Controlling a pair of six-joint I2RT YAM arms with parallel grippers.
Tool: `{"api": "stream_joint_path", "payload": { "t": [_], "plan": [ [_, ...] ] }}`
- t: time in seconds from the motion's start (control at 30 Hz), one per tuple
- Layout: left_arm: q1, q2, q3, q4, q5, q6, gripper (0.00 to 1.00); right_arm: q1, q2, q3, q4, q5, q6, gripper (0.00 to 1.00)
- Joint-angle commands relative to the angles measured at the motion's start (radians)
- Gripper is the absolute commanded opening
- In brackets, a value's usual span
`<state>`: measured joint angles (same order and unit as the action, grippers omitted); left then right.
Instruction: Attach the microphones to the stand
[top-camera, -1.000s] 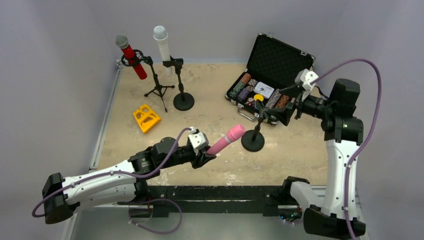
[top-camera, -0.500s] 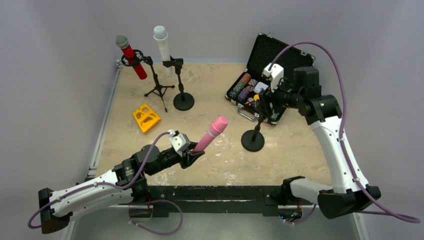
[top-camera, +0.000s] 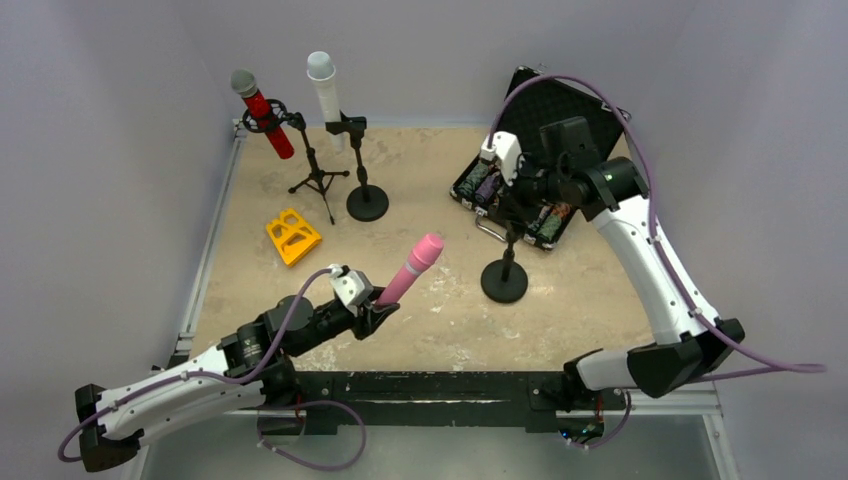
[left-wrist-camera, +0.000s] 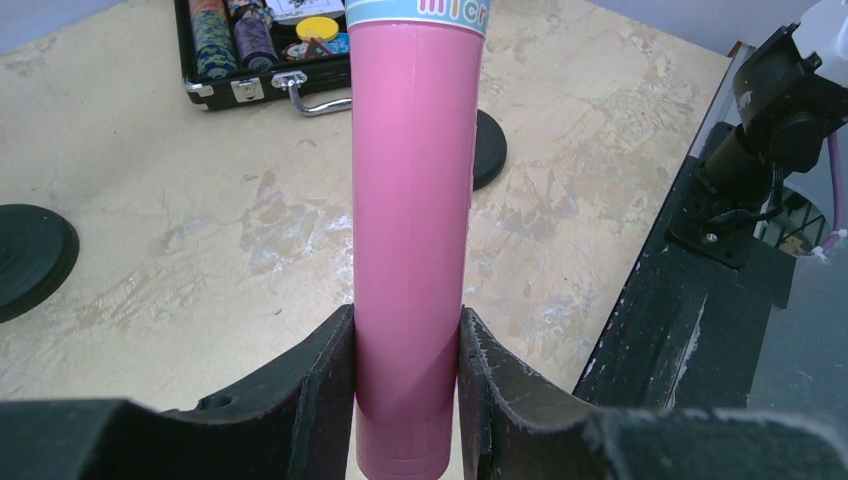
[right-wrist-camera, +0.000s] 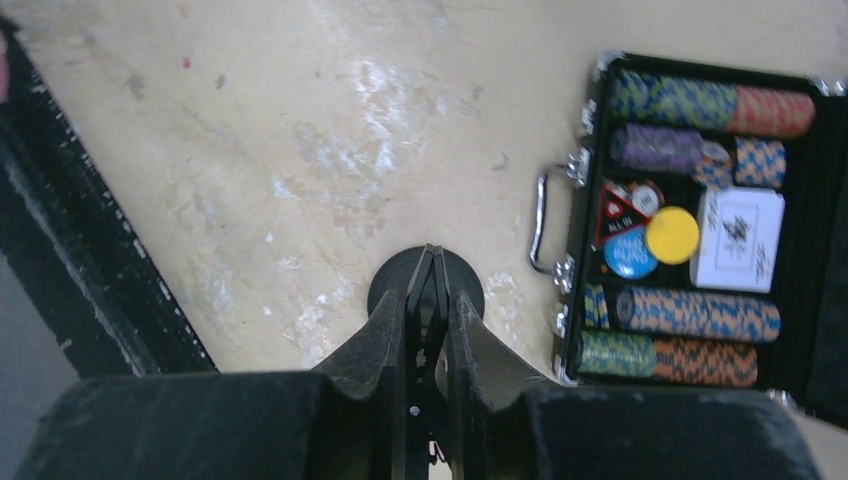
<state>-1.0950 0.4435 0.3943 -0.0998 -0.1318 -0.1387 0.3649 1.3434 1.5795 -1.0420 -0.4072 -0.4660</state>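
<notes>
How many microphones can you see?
3. The red microphone sits in the tripod stand at the back left, the white microphone in the round-base stand beside it, and the pink microphone is held by the left gripper. None seems hidden.

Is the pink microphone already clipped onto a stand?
No, the left hand holds the pink microphone tilted up in the air, well apart from the nearest stand.

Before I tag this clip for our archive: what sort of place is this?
Likely a robotics test cell: plain grey walls around a scuffed tabletop, left arm and right arm bolted at its edge.
</notes>
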Motion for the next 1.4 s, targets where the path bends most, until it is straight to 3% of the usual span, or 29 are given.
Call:
{"api": "stream_joint_path", "payload": {
  "t": [0.0,0.1,0.23,0.63,0.77,1.03,1.23,1.37],
  "plan": [
    [0.004,-0.028,-0.001,0.021,-0.032,-0.002,0.0,0.082,0.058,0.14,-0.138,-0.185,-0.262,0.01],
    [0.004,-0.046,0.002,0.001,-0.036,-0.008,0.0,0.105,0.105,0.221,-0.178,-0.306,-0.404,0.01],
    [0.004,-0.083,0.003,-0.025,-0.054,-0.012,0.0,0.109,0.156,0.287,-0.148,-0.388,-0.473,0.01],
    [0.004,-0.1,-0.018,0.06,-0.083,-0.025,0.0,0.133,0.168,0.181,-0.061,-0.403,-0.4,0.13],
    [0.004,-0.085,-0.027,0.119,-0.084,-0.034,0.0,0.138,0.164,0.176,-0.054,-0.414,-0.363,0.27],
    [0.004,-0.069,-0.029,0.171,-0.069,-0.036,0.0,0.138,0.12,0.236,-0.069,-0.445,-0.293,0.67],
    [0.004,-0.069,-0.026,0.206,-0.059,-0.034,0.0,0.121,0.017,0.215,-0.09,-0.444,-0.298,0.77],
    [0.004,-0.066,-0.031,0.226,-0.052,-0.026,0.0,0.045,-0.1,0.132,-0.072,-0.504,-0.315,0.8]
  ]
}}
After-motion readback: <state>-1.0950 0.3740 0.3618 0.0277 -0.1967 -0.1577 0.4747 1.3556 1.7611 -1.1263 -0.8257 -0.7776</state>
